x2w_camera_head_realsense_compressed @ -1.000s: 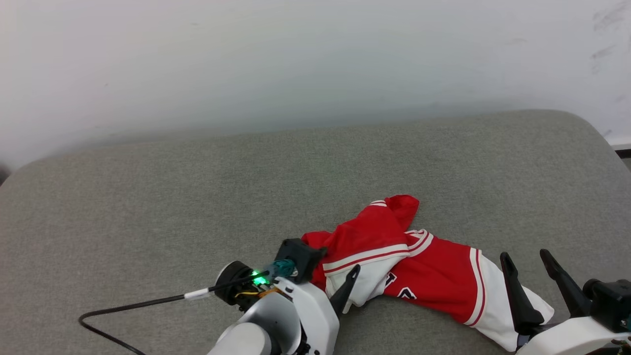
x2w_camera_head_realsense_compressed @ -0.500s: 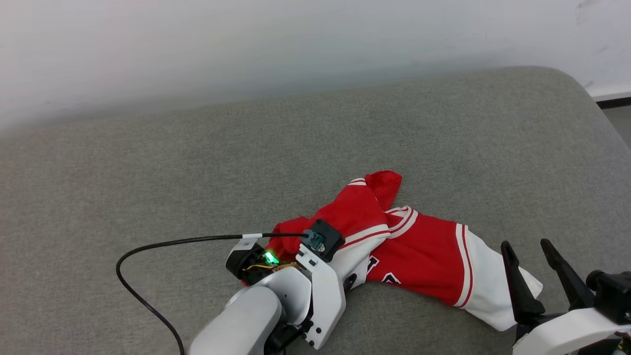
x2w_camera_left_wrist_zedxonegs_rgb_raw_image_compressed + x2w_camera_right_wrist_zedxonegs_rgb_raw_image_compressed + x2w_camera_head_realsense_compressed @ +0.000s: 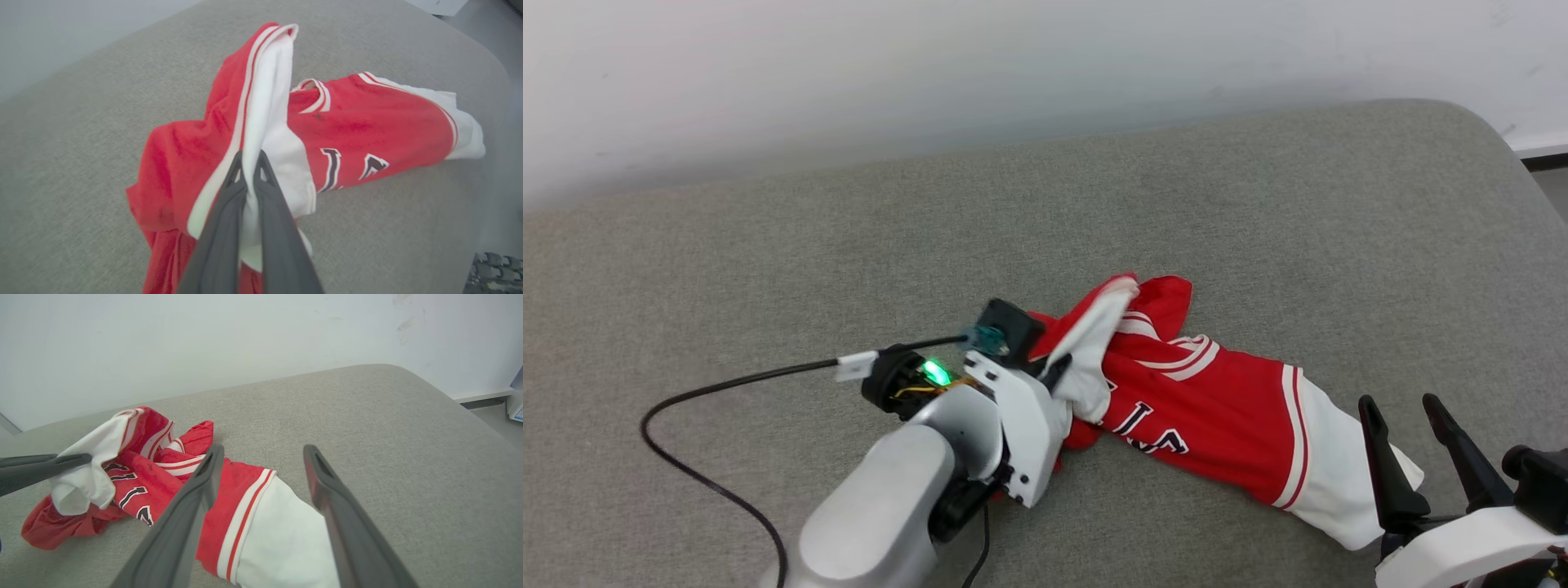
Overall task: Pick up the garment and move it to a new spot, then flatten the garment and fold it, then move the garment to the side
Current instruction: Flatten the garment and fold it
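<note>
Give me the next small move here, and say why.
Probably pull the left gripper to the left and toward the front. Its jaws are shut on a white sleeve of the garment, while most of it lies crumpled on the grey cushion. The right gripper is open near the other sleeve, holding nothing.

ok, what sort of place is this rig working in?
Likely an indoor room set up for laundry trials: a grey upholstered cushion, like a sofa or bed, against a plain white wall, with a red T-shirt on it.
</note>
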Available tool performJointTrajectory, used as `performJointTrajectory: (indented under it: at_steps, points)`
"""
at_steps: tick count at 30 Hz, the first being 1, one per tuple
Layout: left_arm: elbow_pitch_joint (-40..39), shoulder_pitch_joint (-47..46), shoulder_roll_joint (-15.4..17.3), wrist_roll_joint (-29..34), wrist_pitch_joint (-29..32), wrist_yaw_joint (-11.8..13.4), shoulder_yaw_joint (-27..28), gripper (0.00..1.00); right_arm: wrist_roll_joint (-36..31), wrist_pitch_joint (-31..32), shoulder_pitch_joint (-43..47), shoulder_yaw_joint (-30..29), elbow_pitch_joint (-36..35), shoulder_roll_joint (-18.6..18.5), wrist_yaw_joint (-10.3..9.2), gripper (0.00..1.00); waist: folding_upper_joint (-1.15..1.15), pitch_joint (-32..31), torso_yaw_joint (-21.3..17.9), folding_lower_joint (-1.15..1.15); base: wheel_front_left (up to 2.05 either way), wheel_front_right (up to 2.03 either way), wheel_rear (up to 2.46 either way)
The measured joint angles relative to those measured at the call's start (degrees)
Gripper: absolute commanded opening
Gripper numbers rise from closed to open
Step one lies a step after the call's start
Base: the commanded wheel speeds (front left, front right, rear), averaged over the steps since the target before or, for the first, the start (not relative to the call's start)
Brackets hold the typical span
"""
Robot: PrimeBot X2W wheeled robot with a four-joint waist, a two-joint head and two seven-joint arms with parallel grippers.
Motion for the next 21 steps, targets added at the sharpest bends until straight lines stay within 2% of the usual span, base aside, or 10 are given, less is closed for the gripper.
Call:
performJointTrajectory:
  at_steps: [5, 14, 18, 21]
  points:
    - [-2.4, 3.0, 0.3, -5.8, -5.9, 4.0, 7.9, 0.0, 0.6, 0.3, 0.0, -0.1, 0.5, 0.0, 0.0, 1.0, 0.0, -0.8, 1.0, 0.0, 0.0, 0.0, 0.0]
    - [-4.2, 16.3, 2.5, -15.1, -12.0, 10.9, 20.1, 0.0, 1.1, 1.2, 0.1, -0.5, 0.8, 0.1, 0.01, 1.0, 0.0, -1.0, 3.4, 0.0, 0.0, 0.0, 0.0]
    - [-4.0, 21.6, 3.1, -17.2, -12.3, 12.2, 22.3, 0.0, 1.0, 1.6, 0.1, -0.5, 0.5, 0.1, 0.0, 1.0, 0.0, -0.6, 4.5, 0.0, 0.0, 0.0, 0.0]
    - [-3.2, 23.4, 3.1, -18.0, -12.0, 12.3, 22.5, 0.0, 0.8, 2.1, -0.1, -0.6, 0.3, 0.1, 0.0, 1.0, 0.0, -0.2, 5.5, 0.0, 0.0, 0.0, 0.0]
